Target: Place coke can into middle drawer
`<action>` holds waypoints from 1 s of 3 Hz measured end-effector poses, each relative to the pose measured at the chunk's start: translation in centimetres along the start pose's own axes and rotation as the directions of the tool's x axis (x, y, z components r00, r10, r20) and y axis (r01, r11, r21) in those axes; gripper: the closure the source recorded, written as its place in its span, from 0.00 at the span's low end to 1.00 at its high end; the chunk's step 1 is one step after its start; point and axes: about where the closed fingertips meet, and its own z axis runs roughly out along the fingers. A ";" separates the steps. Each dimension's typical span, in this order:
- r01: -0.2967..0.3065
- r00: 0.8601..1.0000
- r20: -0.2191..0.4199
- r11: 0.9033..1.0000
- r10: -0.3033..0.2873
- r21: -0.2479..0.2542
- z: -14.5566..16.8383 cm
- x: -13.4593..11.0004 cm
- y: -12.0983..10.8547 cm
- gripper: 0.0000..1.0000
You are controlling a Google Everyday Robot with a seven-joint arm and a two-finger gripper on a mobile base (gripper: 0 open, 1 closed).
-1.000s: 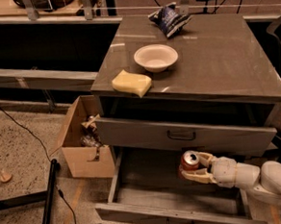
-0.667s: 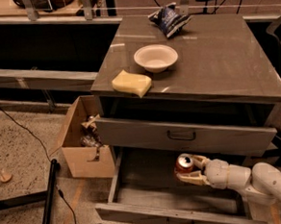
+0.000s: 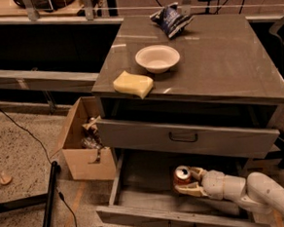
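The coke can (image 3: 181,175) is red with a silver top. It stands upright inside the open middle drawer (image 3: 142,186), right of the tray's centre, at or just above the floor. My gripper (image 3: 188,181) reaches in from the right on a white arm. Its fingers (image 3: 190,191) are closed around the can's sides. The drawer is pulled out, and its front wall with a dark handle runs along the bottom of the view.
Another grey drawer front (image 3: 183,137) with a black bar handle hangs above the open drawer. The cabinet top (image 3: 216,66) holds a white bowl (image 3: 157,58), a yellow sponge (image 3: 133,84) and a blue-and-white snack bag (image 3: 171,19). A cardboard box (image 3: 82,158) and a black pole (image 3: 49,200) are on the floor at left.
My gripper has moved left with the coke can held in it, further toward the middle of the open drawer. The objects on the cabinet top have not moved.
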 end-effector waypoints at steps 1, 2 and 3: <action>-0.006 1.000 -0.030 1.000 0.006 0.012 0.9 1.6 0.3 0.83; 0.009 0.999 -0.053 1.000 -0.008 0.020 2.0 2.6 -0.3 0.58; 0.021 0.998 -0.067 0.999 -0.019 0.031 2.6 3.2 -0.9 0.36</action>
